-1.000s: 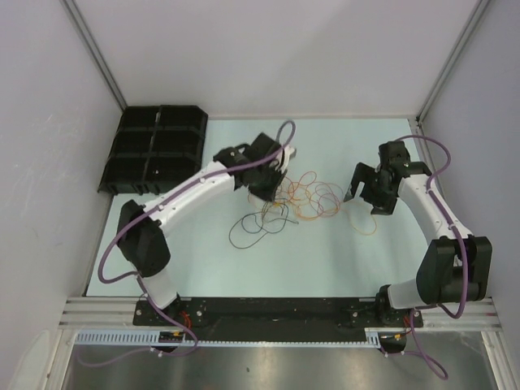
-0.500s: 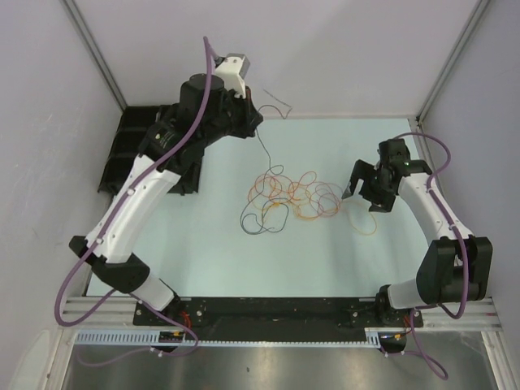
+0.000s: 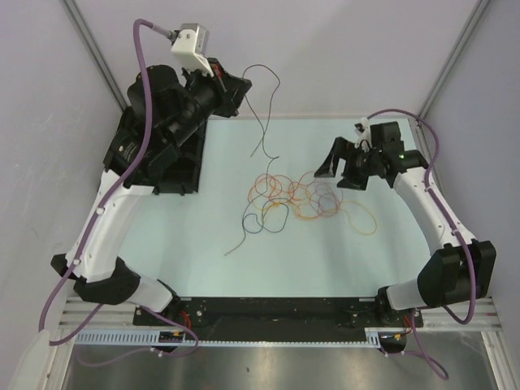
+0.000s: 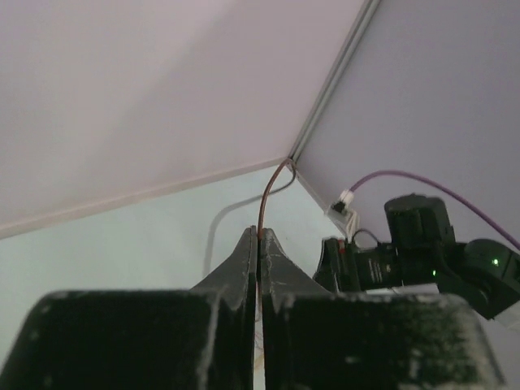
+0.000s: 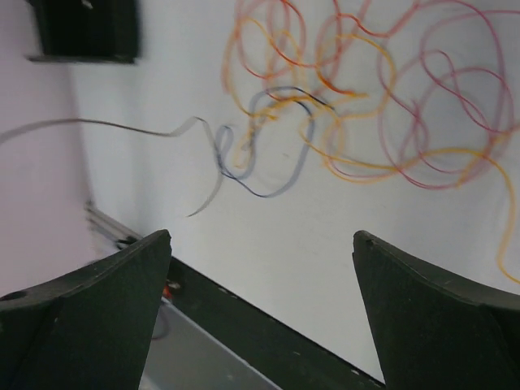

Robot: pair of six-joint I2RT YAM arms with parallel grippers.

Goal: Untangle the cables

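The cables [image 3: 302, 198] lie tangled on the pale table: orange, red, yellow and pinkish loops [image 5: 370, 97]. My left gripper [image 3: 240, 80] is raised high at the back left, shut on one thin dark cable [image 3: 265, 122]. That cable arcs out of the fingertips and hangs down toward the pile. In the left wrist view it runs up from between my closed left gripper [image 4: 258, 234] as a thin brownish cable [image 4: 265, 199]. My right gripper [image 3: 329, 166] hovers open at the tangle's right edge. Nothing is between the fingers of the right gripper [image 5: 262, 240].
A black compartment tray [image 3: 154, 162] sits at the table's back left, partly hidden by the left arm. A loose dark strand [image 3: 244, 236] trails from the pile toward the front. White walls enclose the table on three sides.
My left arm has lifted from the pile up and back to the left, drawing the dark cable out with it. The right gripper has shifted left toward the tangle, still open.
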